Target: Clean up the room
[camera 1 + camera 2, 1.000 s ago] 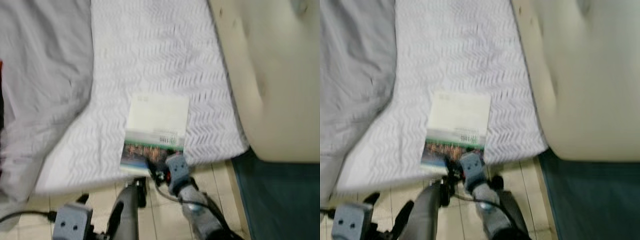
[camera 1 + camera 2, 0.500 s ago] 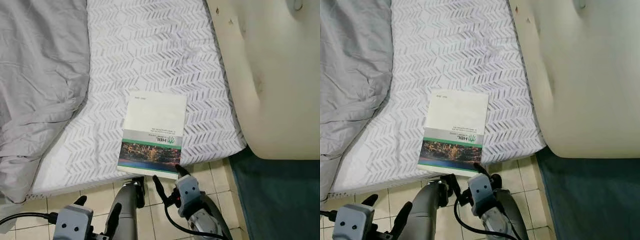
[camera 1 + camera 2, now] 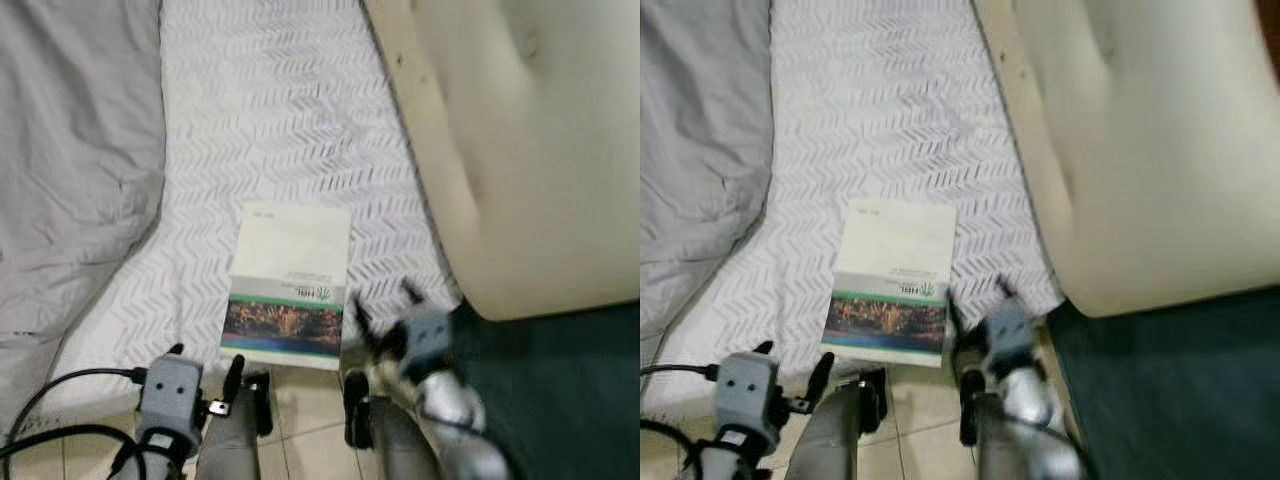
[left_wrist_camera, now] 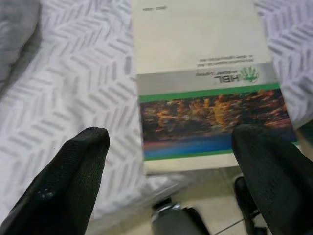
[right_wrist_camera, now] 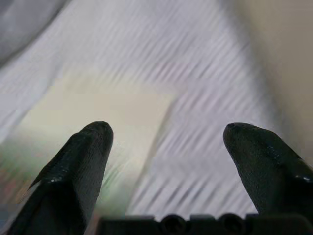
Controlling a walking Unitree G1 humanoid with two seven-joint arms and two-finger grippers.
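A: Step? 
B: Approach for a pick, I'd say. The booklet point(image 3: 287, 285) lies flat on the bed point(image 3: 280, 120), its near edge hanging just over the bed's edge above the tiled floor point(image 3: 310, 440). Not gripped yet.

A: Hands?
B: Right hand point(image 3: 383, 305) hovers just beside the booklet's near right corner, fingers spread wide, holding nothing. Left hand point(image 4: 171, 171) sits low by the bed's edge with the booklet's near left corner just beyond its wide-apart fingers, also holding nothing.

A: Next move?
B: Probably pinch the overhanging edge; a thin, flat thing is hard to lift otherwise.

A: Materials?
B: Booklet: glossy rectangular cover, cream with a green band and photo strip. Bed sheet: white with grey herringbone print. 1 crumpled grey blanket point(image 3: 70, 170) to the left, soft. Smooth cream headboard-like panel point(image 3: 520, 150) to the right.
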